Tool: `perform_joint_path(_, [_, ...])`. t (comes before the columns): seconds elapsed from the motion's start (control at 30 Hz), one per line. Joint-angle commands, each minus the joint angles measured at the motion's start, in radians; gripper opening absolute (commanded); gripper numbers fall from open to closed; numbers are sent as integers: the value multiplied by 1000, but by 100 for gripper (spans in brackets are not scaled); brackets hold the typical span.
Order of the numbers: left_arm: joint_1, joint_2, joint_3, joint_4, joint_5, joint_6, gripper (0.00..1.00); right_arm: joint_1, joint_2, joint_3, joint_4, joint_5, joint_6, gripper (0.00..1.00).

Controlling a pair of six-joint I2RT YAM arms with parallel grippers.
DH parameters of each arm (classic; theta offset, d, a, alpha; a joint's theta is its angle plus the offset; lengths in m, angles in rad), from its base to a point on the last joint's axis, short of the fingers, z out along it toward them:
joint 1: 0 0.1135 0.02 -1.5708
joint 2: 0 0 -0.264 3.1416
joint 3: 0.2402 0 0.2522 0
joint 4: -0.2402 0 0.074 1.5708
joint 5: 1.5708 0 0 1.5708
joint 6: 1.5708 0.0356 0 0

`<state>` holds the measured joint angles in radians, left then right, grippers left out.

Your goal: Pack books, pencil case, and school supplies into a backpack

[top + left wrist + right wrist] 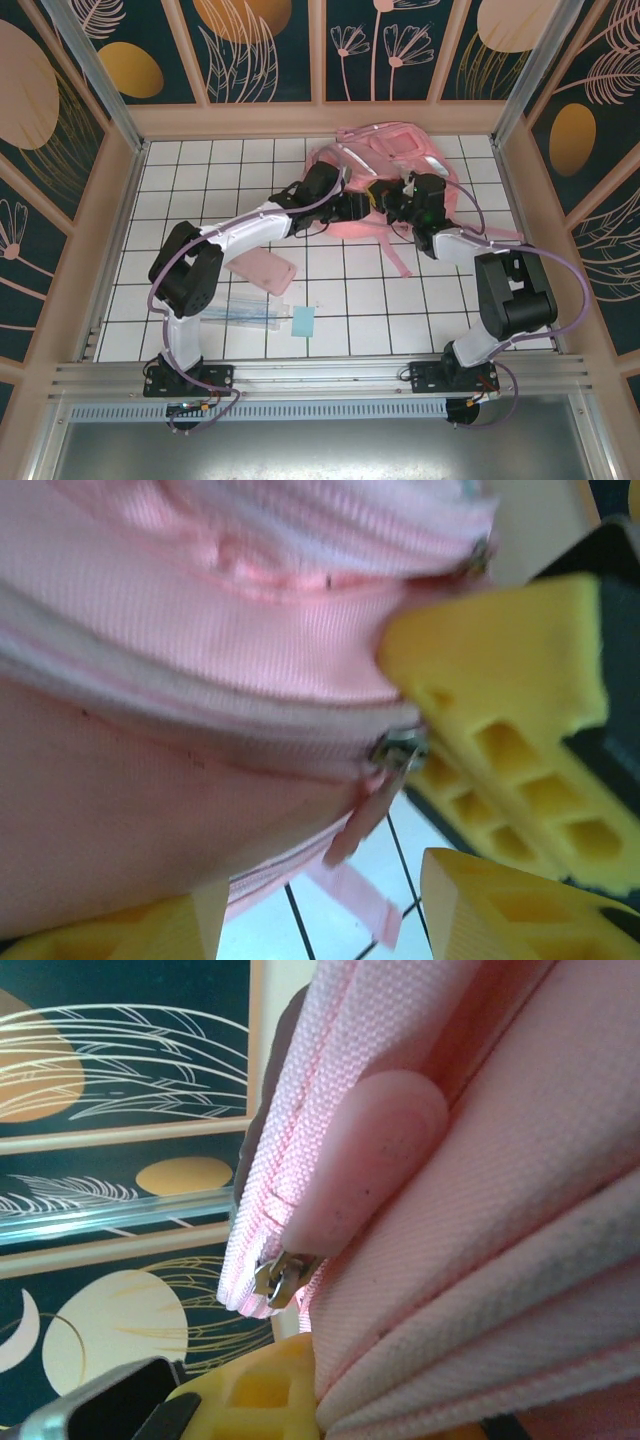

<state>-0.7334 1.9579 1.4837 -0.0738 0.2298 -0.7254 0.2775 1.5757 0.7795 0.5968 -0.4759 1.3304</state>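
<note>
The pink backpack (392, 160) lies at the back of the table. My right gripper (402, 207) is shut on a fold of the backpack's fabric (470, 1260) near its front edge, close beside a metal zipper slider (280, 1278). My left gripper (352, 207) is open at that same edge, its yellow fingers (500, 905) either side of a hanging pink zipper tab (368, 825). The pink pencil case (262, 270) lies under the left arm. Near the front lie the school supplies, a clear packet (243, 310) and a light-blue pad (303, 322). The books are out of view.
A pink strap (398, 262) trails from the backpack toward the front. The right gripper's yellow finger (500, 680) sits close to my left gripper. Patterned walls (100, 180) enclose the white tiled table (340, 300) on three sides.
</note>
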Motion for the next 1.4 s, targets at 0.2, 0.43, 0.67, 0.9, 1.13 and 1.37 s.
perform_joint_path(0.2, [16,153,253,-141,-210,129,54,15,-59,-15,130,-32,68,0])
perform_joint_path(0.43, [10,196,300,-225,-288,209,46,19,-38,10,134,-51,71,0])
perform_joint_path(0.67, [-15,180,267,-223,-345,267,48,29,15,57,141,-79,81,0])
perform_joint_path(0.9, [-14,234,396,-267,-340,329,31,37,0,69,59,-58,16,0])
perform_joint_path(1.13, [-13,230,427,-308,-266,366,0,33,-23,80,-59,8,-104,0])
perform_joint_path(1.37, [18,119,287,-320,-168,330,0,1,-53,81,-178,128,-290,0])
